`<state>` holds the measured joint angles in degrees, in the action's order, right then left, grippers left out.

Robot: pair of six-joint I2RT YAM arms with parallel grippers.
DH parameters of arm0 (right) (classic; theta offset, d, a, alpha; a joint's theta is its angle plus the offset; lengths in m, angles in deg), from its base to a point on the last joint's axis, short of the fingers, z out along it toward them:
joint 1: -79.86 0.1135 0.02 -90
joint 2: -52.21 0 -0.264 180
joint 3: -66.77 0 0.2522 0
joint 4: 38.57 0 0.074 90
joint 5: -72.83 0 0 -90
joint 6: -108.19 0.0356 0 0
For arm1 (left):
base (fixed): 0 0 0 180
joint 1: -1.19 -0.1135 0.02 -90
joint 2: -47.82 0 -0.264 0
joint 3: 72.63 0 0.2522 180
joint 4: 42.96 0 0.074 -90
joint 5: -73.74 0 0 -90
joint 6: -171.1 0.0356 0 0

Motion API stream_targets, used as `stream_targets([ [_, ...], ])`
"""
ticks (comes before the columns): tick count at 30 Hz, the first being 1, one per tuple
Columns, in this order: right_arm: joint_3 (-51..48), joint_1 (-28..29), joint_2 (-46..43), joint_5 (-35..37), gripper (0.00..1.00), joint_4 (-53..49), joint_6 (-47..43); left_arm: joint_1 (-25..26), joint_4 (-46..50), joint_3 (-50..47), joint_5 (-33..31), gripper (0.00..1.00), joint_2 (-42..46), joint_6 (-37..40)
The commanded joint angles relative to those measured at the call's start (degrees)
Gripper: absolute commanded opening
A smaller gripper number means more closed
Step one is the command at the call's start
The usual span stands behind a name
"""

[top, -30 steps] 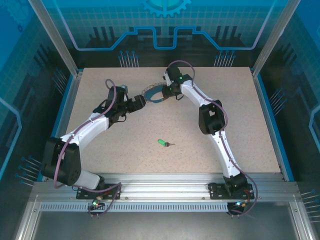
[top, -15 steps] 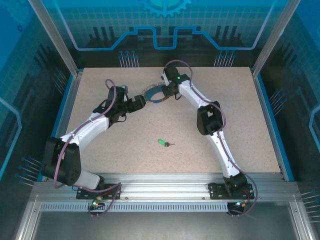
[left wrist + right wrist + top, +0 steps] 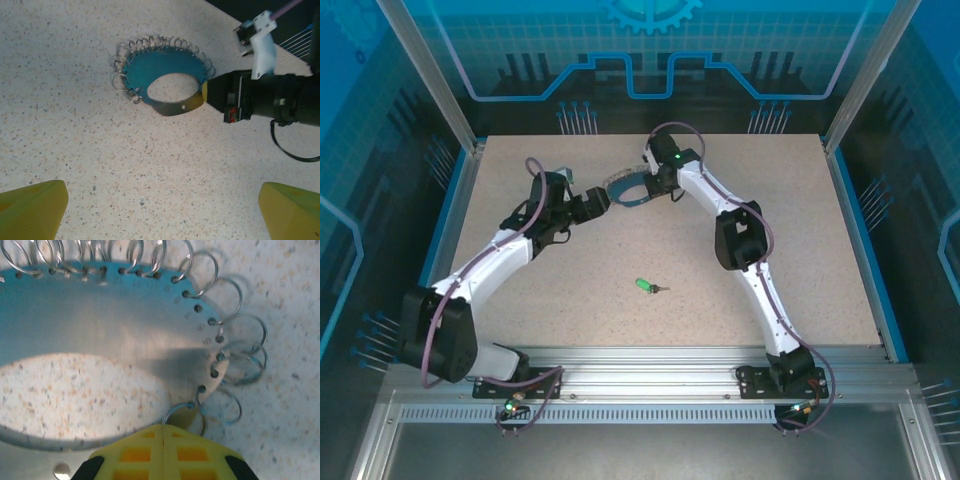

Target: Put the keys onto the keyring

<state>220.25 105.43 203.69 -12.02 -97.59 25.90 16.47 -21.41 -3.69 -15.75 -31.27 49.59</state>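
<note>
— Where the right gripper [image 3: 164,440] meets the flat blue-teal keyring [image 3: 160,65] fringed with silvery wire rings, do we see a grip?

— We do: its yellow fingers are pressed together on the loop's rim. Our left gripper [image 3: 162,210], spread wide, faces the keyring from nearby. The tiny green-headed key [image 3: 646,287] lies on the speckled table [image 3: 570,300], well apart from both.

Robot lab cell – aluminium frame [image 3: 620,385] (blue panel walls [image 3: 650,60]) around speckled table [image 3: 800,250].

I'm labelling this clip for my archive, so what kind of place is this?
Probably a robotics lab workcell: left arm and right arm bolted to an aluminium rail, a speckled table, blue printed enclosure panels.
</note>
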Motion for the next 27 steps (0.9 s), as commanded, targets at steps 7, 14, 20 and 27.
stream_targets([
  [7,-21.87,3.56,-13.76,-2.06,0.0,3.41,2.5,0.44,2.85,-4.4,1.76,0.99,9.4,-1.19],
  [14,-42.8,5.7,-27.58,-2.6,0.0,11.13,7.73,0.44,6.42,-7.35,3.42,0.99,16.5,-1.08],
  [20,-40.02,5.79,-29.16,-2.73,0.31,10.76,11.99,0.44,5.54,-11.95,5.26,0.99,20.78,-3.39],
  [27,-7.65,5.66,-10.82,0.82,0.44,-3.35,10.08,0.44,5.37,-13.0,7.23,0.99,21.08,-5.13],
])
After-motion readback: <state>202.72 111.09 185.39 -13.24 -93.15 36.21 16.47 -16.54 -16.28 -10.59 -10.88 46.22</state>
